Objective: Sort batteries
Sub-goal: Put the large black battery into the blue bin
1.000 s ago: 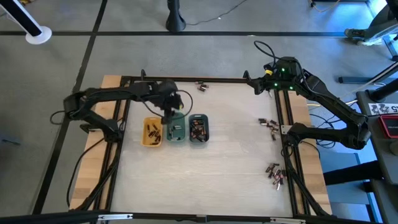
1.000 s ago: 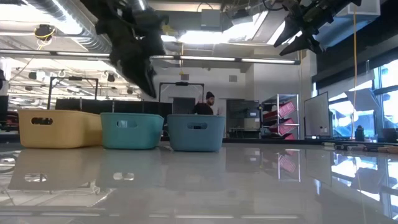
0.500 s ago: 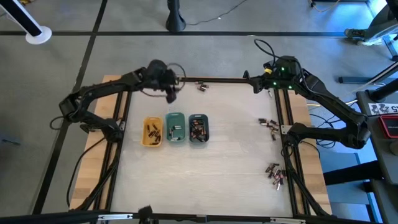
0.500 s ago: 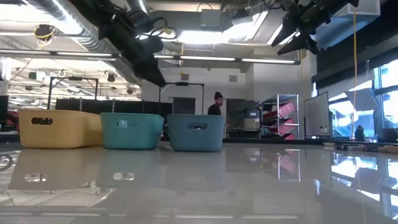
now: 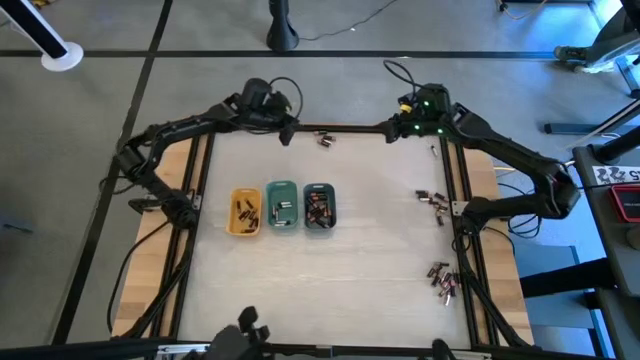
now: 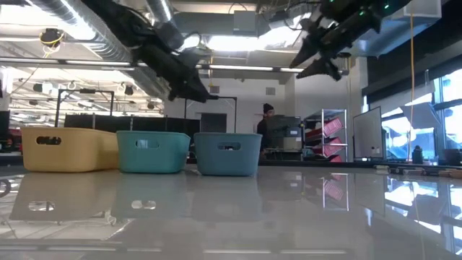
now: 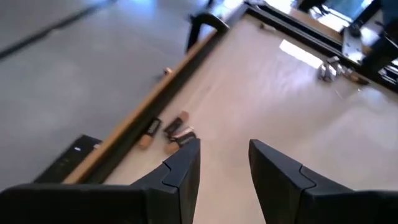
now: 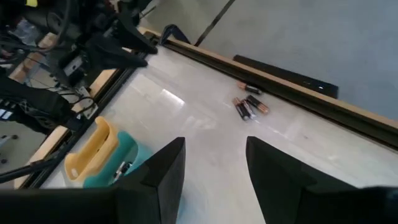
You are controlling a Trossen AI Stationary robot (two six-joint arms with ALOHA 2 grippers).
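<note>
high view: left gripper (image 5: 287, 131) and right gripper (image 5: 392, 128) both raised near table's far edge, batteries (image 5: 325, 139) on table between them; more batteries in yellow tray (image 5: 245, 213), green tray (image 5: 282, 204), grey-blue tray (image 5: 319, 205).
low view: three trays in row, both arms overhead.
left wrist view: jaws parted, empty, batteries (image 7: 168, 131) just ahead.
right wrist view: jaws parted, empty, batteries (image 8: 249, 105) ahead.

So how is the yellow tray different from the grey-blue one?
The yellow tray sits at the left end of the row of three, the grey-blue tray at the right end. The yellow one holds fewer batteries, spread apart; the grey-blue one's batteries are packed closer. Both are small, oblong, open-topped, and stand side by side with the green tray between.
</note>
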